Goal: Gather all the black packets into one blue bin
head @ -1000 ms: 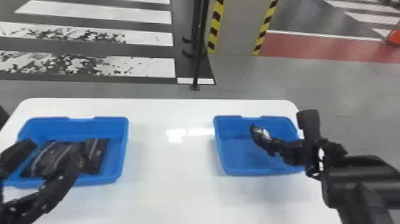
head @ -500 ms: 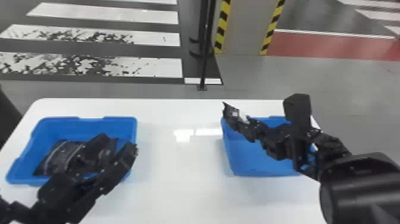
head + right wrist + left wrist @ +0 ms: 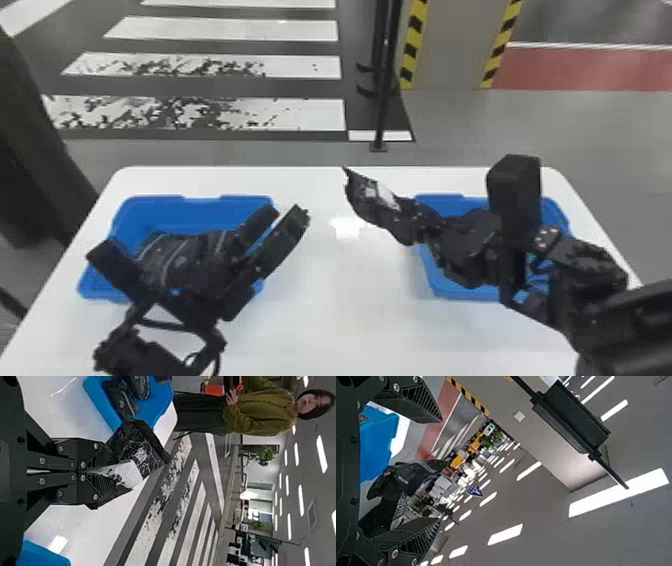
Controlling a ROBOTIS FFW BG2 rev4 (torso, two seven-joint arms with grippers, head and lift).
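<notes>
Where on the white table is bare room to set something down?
Between the left bin and right bin, toward the table's near side. Crowded: left bin, with black packets and left gripper close; far middle, where right gripper holds a packet.

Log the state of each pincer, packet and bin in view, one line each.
Right pincer: shut on the held packet.
Held packet: raised above the table.
Left pincer: open.
Left bin: upright, packets inside.
Packets in left bin: lying down.
Right bin: upright, partly hidden.
</notes>
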